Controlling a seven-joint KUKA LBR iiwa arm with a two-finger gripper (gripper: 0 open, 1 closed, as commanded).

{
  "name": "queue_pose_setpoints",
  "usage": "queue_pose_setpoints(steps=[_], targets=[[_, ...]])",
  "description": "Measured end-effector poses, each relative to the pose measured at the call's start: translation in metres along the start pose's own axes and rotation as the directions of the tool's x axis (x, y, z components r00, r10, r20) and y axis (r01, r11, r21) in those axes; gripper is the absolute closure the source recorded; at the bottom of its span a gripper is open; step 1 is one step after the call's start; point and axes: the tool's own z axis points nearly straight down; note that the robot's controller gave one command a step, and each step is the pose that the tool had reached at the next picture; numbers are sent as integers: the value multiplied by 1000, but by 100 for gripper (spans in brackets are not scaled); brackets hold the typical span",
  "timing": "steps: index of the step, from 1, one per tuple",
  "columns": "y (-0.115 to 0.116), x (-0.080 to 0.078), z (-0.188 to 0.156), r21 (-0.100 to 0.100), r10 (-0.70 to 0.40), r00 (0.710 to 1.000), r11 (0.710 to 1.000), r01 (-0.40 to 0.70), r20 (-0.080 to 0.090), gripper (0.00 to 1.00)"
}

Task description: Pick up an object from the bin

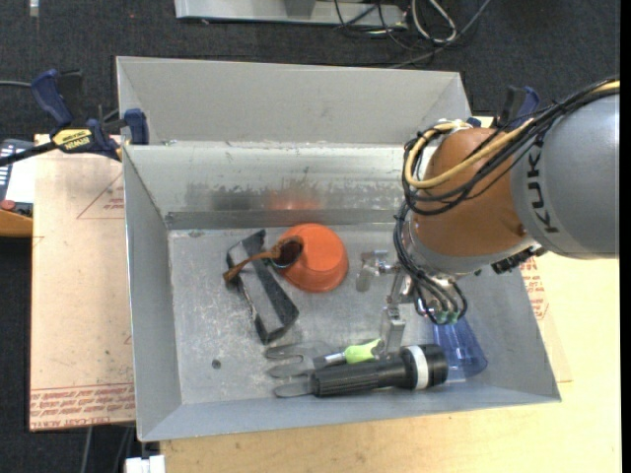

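While the arm reaches in over the right half of the grey metal bin (148, 294), the gripper (387, 299) hangs low above bare floor, just right of the orange plastic cup (317, 259); whether it is open or closed cannot be told. Nearest to it, toward the front wall, lie the small green-and-white piece (362, 352) and, touching it, the black cylinder with a white band (380, 372). A black webbing strap (261, 294) lies left of the cup, and a translucent blue piece (463, 351) lies beneath the wrist.
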Motion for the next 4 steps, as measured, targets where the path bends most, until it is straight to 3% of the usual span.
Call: queue_pose_setpoints(steps=[1, 2, 3, 4], targets=[[0, -2, -3, 0, 0, 1000, 1000, 0, 8, 0], [5, 26, 77, -2, -142, 990, 990, 142, -2, 0], [11, 35, 25, 4, -230, 973, 973, 230, 20, 0], [6, 26, 72, -3, -150, 989, 989, 150, 0, 0]])
